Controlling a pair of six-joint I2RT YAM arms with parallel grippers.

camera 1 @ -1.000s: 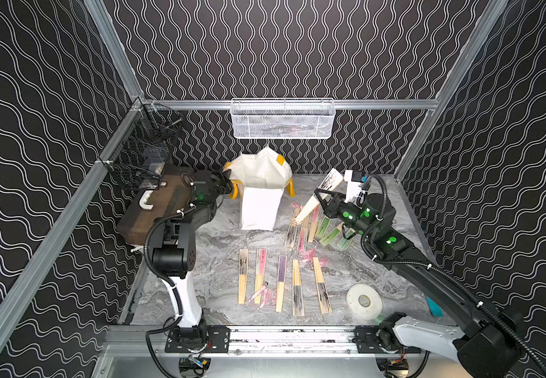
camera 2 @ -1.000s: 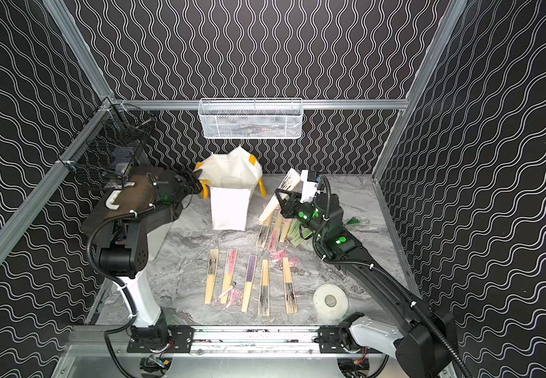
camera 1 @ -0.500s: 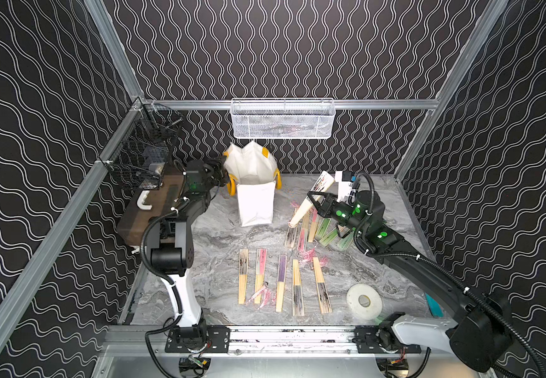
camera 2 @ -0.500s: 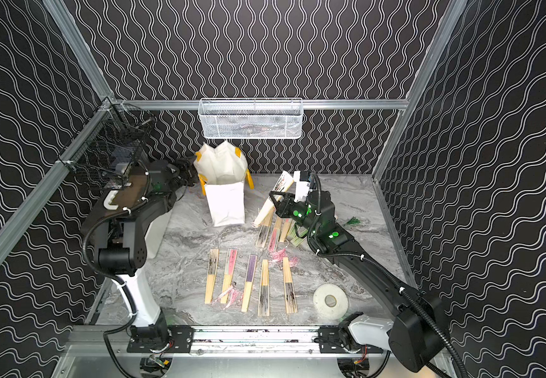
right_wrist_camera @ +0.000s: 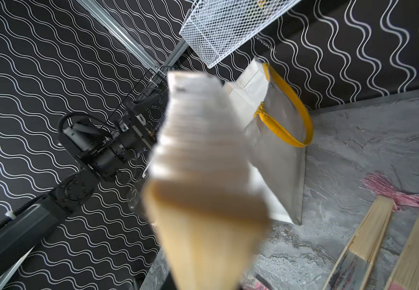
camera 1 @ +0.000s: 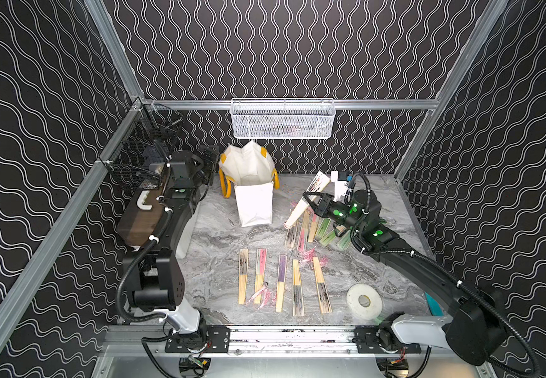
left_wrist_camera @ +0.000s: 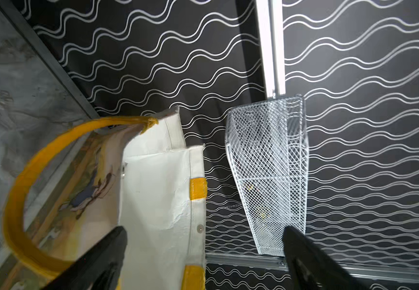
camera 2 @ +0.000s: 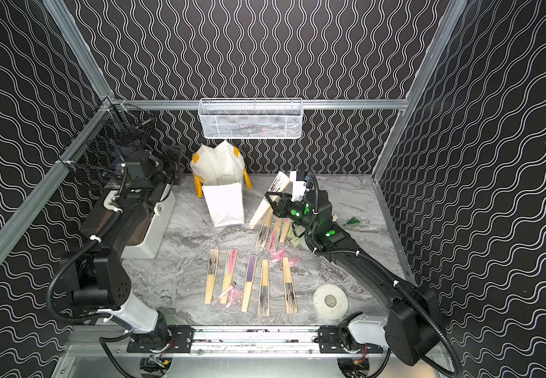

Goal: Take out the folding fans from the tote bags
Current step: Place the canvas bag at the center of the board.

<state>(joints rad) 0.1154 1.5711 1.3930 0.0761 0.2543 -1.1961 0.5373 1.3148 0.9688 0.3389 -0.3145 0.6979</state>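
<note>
Folding fan (camera 1: 298, 210) in right gripper (camera 1: 310, 197), tote (camera 1: 254, 204) upright

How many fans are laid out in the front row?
5, left to right: black-and-white fan, pink fan, purple fan, fourth fan, and fifth fan nearest the tape roll. None in that row looks hidden.
</note>
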